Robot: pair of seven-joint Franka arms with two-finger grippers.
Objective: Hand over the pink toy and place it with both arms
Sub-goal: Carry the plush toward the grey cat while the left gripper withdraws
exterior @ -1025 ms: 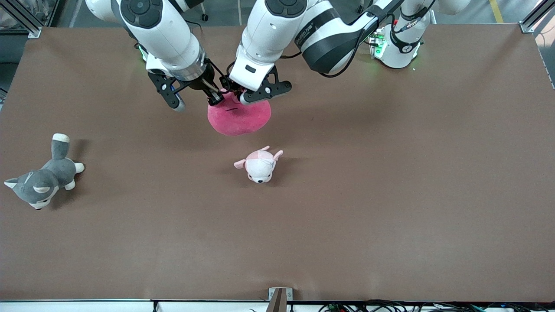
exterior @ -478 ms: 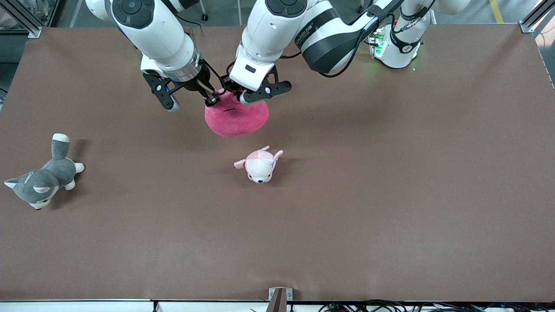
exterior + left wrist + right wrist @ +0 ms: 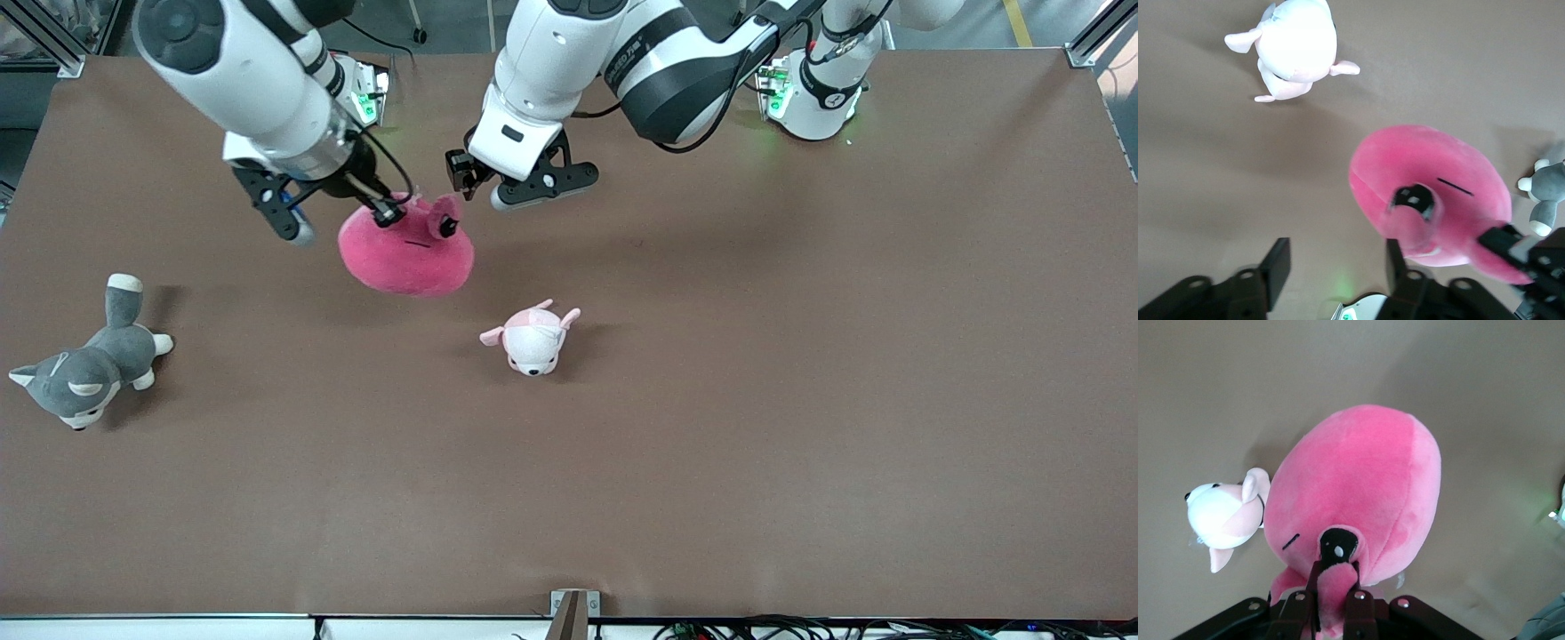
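Note:
The pink toy hangs in the air above the table, and my right gripper is shut on one of its eye bumps. In the right wrist view the gripper pinches pink plush just under the dark eye, with the toy's body hanging below. My left gripper hovers beside the toy, toward the left arm's end. It is open and holds nothing. In the left wrist view the black fingers stand wide apart around bare table, with the pink toy off to one side.
A small white and pale-pink puppy plush lies on the table, nearer the front camera than the pink toy. A grey and white husky plush lies at the right arm's end.
The left gripper has opened and let go of the pink toy. The right arm has carried the toy away from it, toward the right arm's end of the table.

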